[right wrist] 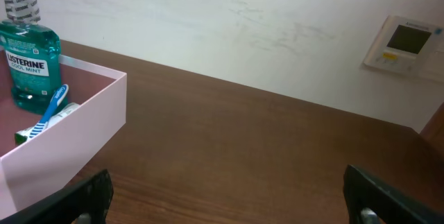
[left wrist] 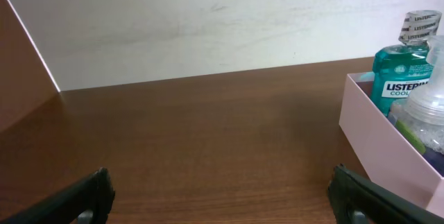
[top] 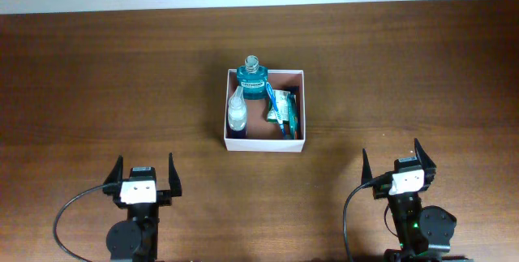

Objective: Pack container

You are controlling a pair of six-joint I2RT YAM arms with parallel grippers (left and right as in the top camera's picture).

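Note:
The container [top: 300, 108] is a square white-walled box with a reddish-brown inside at the table's middle. In it stand a teal Listerine bottle [top: 252, 81] at the back, a clear bottle [top: 236, 113] at the left, and a blue toothbrush with a green toothpaste tube [top: 280, 108] at the right. My left gripper [top: 144, 174] is open and empty near the front left. My right gripper [top: 397, 162] is open and empty near the front right. The container's wall shows at the right of the left wrist view [left wrist: 374, 137] and at the left of the right wrist view [right wrist: 76, 134].
The brown wooden table [top: 105, 75] meets a white wall at the back. A white wall thermostat [right wrist: 404, 44] shows in the right wrist view. Black cables loop beside both arm bases at the front edge.

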